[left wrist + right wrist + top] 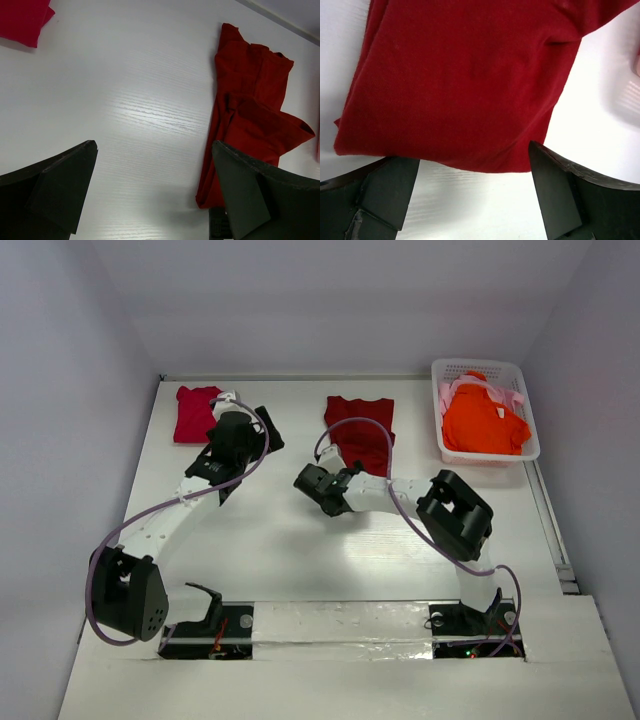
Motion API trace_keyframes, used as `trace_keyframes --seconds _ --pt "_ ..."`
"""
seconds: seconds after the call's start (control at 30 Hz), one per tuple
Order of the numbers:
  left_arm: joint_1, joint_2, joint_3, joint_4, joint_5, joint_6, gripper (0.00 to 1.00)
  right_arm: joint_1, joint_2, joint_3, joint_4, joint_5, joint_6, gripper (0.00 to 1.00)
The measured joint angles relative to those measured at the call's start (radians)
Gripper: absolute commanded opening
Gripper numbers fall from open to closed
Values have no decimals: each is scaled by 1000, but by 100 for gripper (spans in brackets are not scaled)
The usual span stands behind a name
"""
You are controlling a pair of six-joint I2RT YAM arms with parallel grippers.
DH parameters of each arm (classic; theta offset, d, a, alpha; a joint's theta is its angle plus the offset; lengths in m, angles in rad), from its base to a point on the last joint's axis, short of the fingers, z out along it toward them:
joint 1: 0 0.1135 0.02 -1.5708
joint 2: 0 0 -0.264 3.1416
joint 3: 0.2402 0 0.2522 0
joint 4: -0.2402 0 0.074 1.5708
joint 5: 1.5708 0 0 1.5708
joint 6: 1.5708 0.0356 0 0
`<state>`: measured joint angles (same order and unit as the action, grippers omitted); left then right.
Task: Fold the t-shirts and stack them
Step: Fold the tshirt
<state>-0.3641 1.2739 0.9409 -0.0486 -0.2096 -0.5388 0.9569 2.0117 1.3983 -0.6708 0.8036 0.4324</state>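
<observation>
1. Your left jaws stand wide apart and hold nothing. In the top view they sit over the counter, just beside the right edge of the crimson-pink shirt.
2. That crimson-pink shirt lies folded at the far left of the counter. Only its corner shows at the top left of the left wrist view.
3. Your right jaws are also apart and empty, with bare counter between the two fingers in the right wrist view.
4. The dark red shirt lies flat at the far middle of the counter, folded narrow, with its collar toward the back wall. Its near hem lies just ahead of your right jaws and spans the gap between them. You cannot tell from these views whether the fingers touch the cloth.
5. The orange shirt is bunched in the white basket at the far right corner.
6. The pale pink shirt is in the same basket, showing around the orange one's far edge.
</observation>
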Motion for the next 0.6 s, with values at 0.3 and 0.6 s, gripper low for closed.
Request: trace_keyframes --seconds 0.3,0.6 --pt "12 2 0 1 6 0 99 0 18 15 10 3 -16 77" --pt "13 3 0 5 14 0 99 0 56 19 28 -1 -14 18"
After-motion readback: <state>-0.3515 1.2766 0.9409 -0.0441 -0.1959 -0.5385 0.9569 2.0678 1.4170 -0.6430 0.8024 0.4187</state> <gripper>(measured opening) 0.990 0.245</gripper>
